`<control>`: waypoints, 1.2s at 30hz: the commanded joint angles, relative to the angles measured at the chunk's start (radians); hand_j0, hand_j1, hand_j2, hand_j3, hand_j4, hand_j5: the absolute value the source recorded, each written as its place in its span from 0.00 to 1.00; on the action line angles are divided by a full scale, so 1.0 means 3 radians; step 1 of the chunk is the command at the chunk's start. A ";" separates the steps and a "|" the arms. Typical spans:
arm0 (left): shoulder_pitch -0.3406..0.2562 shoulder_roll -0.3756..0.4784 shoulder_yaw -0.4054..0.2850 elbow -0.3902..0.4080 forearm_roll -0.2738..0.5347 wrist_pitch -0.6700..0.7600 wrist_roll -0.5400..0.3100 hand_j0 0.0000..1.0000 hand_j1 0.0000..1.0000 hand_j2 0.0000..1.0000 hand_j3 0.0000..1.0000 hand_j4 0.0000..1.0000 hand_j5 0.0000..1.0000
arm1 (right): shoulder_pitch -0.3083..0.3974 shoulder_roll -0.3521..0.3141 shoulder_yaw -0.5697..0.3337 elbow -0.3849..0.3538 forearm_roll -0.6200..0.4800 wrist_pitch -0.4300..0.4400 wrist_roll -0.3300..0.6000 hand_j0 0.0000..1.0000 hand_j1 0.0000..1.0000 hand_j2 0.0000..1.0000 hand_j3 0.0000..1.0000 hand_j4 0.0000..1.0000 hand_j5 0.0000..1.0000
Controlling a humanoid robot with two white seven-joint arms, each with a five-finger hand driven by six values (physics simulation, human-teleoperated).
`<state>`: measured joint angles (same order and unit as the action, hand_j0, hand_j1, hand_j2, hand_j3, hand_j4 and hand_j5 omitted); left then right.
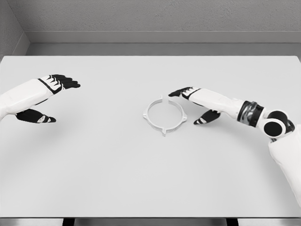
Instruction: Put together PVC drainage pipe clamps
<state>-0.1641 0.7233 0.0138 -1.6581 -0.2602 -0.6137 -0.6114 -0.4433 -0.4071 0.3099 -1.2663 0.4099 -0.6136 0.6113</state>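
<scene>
Two white arms are over the pale desk, and one white ring sits between them: the pipe clamp, lying flat a little right of the desk's middle. It is a thin circular band with small tabs sticking out around its rim, one at the top, one at the bottom, one on each side. Nothing is inside the ring but bare desk surface.

Over on the right, the right robot hand reaches in from the lower right corner, the forearm slanting up and left past a dark, banded wrist joint. Its black fingers stretch out toward the upper right part of the ring, tips just beside the rim, while the thumb points down and left below them, near the ring's right tab. Fingers and thumb are spread apart and loosely extended, with nothing between them; the clamp is not held. Whether any fingertip actually touches the band is hard to call from this angle.

Across the desk, the left robot hand comes in from the left edge, well apart from the clamp. Its fingers extend to the right, its thumb lies lower and apart from them, so it too is wide open and carrying nothing.

Behind the desk runs a grey wall with a darker strip of floor at its foot.
</scene>
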 commanded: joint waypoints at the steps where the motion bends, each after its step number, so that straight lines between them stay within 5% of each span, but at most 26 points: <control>1: 0.0000 0.0003 0.0000 -0.0001 0.0023 0.0010 0.0002 1.00 1.00 1.00 1.00 1.00 1.00 | 0.0000 0.0017 0.0015 0.0007 -0.0022 0.0009 -0.0001 1.00 1.00 1.00 1.00 1.00 1.00; 11: 0.0072 0.0003 0.0113 -0.0006 0.0064 0.0010 0.0002 1.00 1.00 1.00 1.00 1.00 1.00 | -0.0123 0.0145 0.0072 0.0197 -0.0011 0.0009 -0.0001 1.00 1.00 1.00 1.00 1.00 1.00; 36: 0.0072 -0.0003 0.0113 -0.0006 0.0070 0.0010 0.0002 1.00 1.00 1.00 1.00 1.00 1.00 | -0.0148 0.0253 0.0133 0.0222 0.0014 0.0009 -0.0001 1.00 1.00 1.00 1.00 1.00 1.00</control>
<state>-0.1427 0.7218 0.0474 -1.6596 -0.2464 -0.6137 -0.6114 -0.4878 -0.3329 0.3488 -1.1990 0.4222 -0.6135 0.6113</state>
